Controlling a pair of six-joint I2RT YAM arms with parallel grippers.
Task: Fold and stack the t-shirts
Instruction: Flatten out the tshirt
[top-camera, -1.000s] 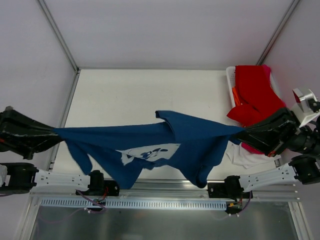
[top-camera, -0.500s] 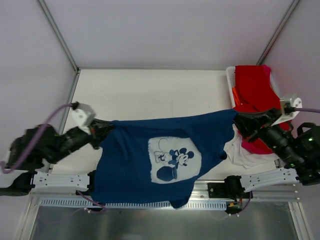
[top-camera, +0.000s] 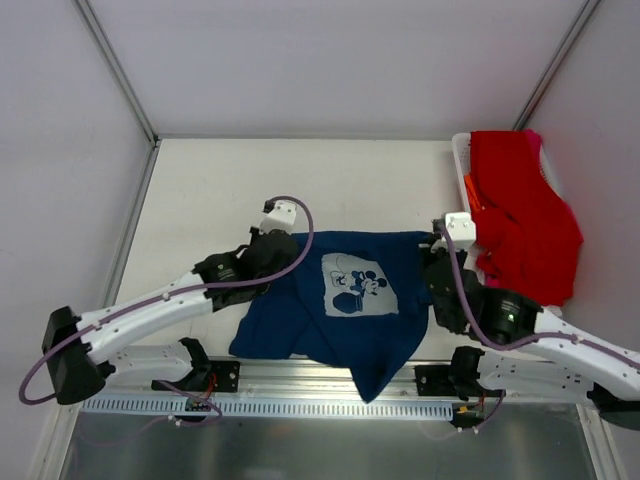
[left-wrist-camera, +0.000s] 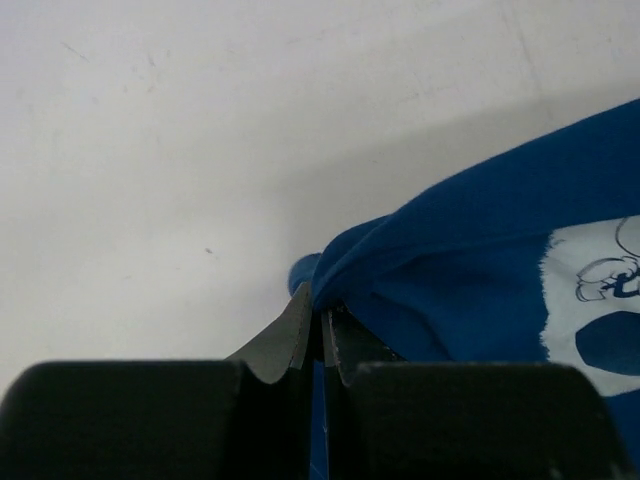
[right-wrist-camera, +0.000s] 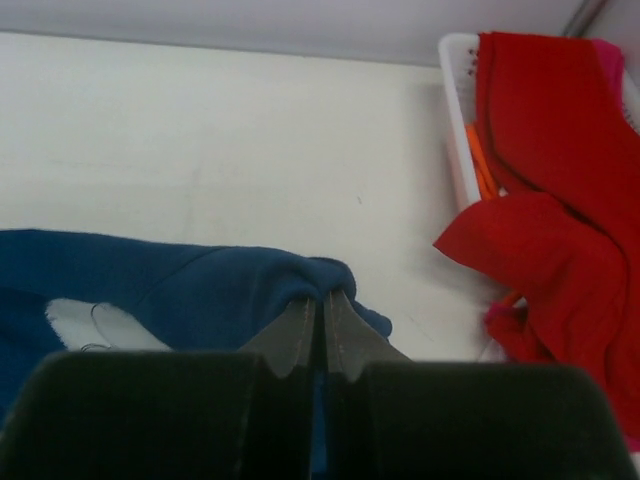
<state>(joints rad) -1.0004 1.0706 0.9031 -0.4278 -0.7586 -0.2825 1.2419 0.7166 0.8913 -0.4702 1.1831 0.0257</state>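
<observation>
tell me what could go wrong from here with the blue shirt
The navy t-shirt hangs past the near edge of the table; once the left gripper lets go, it might slide off. The red t-shirt spills from the basket close to the right gripper and might get dragged.

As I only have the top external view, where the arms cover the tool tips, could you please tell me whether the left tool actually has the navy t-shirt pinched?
Observer: Yes. In the left wrist view the left tool is shut on a bunched fold of the navy t-shirt, with cloth caught between its fingers.
Operator: Thank you. Does the right one have it as well?
Observer: It does. The right wrist view shows the right tool shut on a gathered edge of the same shirt, the cloth humped up just over its tips.
</observation>
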